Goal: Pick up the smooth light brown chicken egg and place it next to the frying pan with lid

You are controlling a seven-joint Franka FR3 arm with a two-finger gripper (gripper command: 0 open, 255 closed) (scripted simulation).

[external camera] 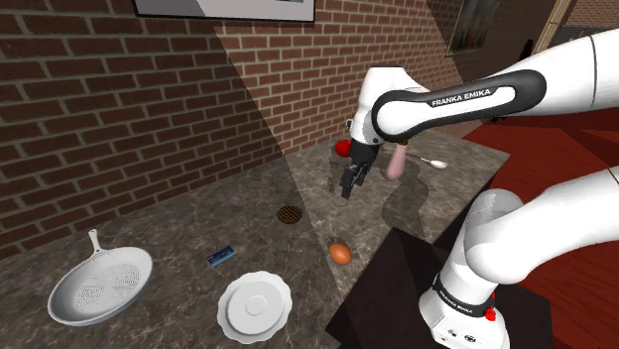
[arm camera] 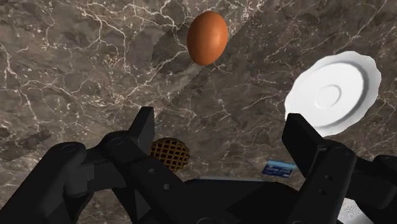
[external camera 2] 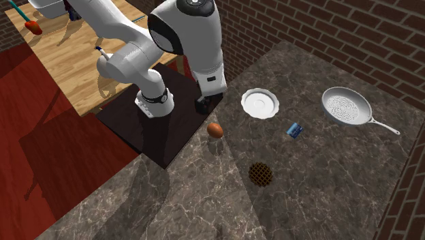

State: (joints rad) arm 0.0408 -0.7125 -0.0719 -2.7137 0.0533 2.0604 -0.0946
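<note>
Spread wide and empty at the gripper (arm camera: 221, 124), poised above the brown egg (arm camera: 207, 37), which lies on the dark marbled counter (arm camera: 76, 76) near its edge. Best to centre over the egg, descend slowly, close gently across its narrow waist. Beyond: white scalloped plate (arm camera: 331, 92), then white frying pan (external camera: 99, 288), well apart. Behind, red brick wall (external camera: 99, 109).
</note>
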